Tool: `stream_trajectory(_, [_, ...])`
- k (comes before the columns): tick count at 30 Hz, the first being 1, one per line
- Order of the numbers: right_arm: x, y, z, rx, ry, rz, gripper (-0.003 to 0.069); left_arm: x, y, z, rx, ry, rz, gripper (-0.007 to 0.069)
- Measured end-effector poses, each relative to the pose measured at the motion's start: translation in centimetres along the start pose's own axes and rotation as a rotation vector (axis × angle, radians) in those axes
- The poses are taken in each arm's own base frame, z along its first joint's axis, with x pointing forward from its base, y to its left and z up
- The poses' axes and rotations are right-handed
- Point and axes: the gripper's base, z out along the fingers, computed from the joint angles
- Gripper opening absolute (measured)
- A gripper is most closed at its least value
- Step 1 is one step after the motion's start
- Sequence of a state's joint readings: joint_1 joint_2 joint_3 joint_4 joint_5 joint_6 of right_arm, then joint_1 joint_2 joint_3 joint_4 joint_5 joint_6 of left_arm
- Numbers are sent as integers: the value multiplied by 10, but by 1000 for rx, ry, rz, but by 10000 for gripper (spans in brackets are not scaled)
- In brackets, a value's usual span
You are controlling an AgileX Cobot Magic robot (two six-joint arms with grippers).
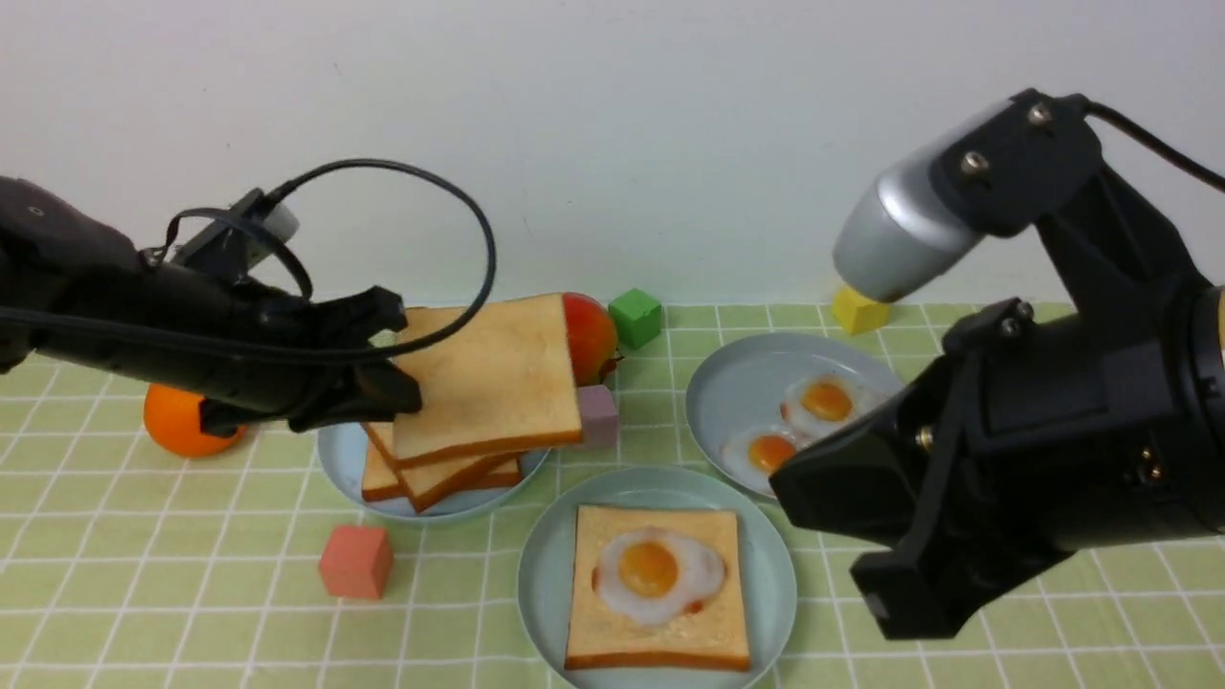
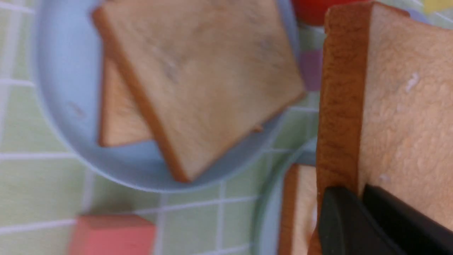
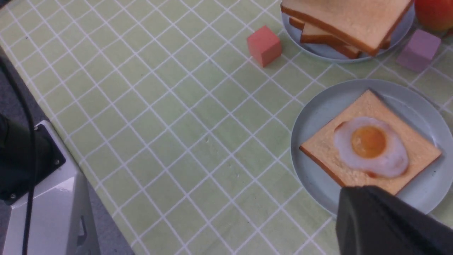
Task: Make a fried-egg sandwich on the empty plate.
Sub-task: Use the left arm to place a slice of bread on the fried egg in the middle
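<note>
My left gripper [image 1: 410,356] is shut on the edge of a tan toast slice [image 1: 488,378], held level above the grey-blue bread plate [image 1: 340,459]. Two askew slices [image 1: 440,478] lie on that plate. In the left wrist view the gripper [image 2: 361,198] pinches the held slice [image 2: 407,106] by its crust. The pale aqua plate [image 1: 545,574] at front centre holds one toast slice [image 1: 593,632] with a fried egg [image 1: 651,569] on top. My right gripper [image 1: 823,536] is shut and empty, just right of that plate. In the right wrist view it [image 3: 364,198] hovers by the plate [image 3: 311,117] and the egg [image 3: 370,143].
A second grey-blue plate [image 1: 737,383] with two eggs sits back right. An orange [image 1: 177,421], a pink cube [image 1: 356,562], a purple cube [image 1: 598,416], a red fruit [image 1: 589,335], a green cube [image 1: 635,318] and a yellow cube [image 1: 858,311] stand around the plates.
</note>
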State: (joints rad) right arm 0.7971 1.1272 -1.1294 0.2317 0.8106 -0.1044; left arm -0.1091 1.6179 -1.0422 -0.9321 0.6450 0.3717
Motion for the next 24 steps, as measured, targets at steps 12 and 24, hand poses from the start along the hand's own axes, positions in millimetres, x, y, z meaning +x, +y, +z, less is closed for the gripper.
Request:
stream_trajectory(12, [0, 0, 0, 2, -2, -2, 20, 81, -20, 70, 13, 159, 62, 33])
stream_trajectory(24, [-1, 1, 0, -10, -11, 9, 52, 86, -6, 90, -38, 172, 37, 98])
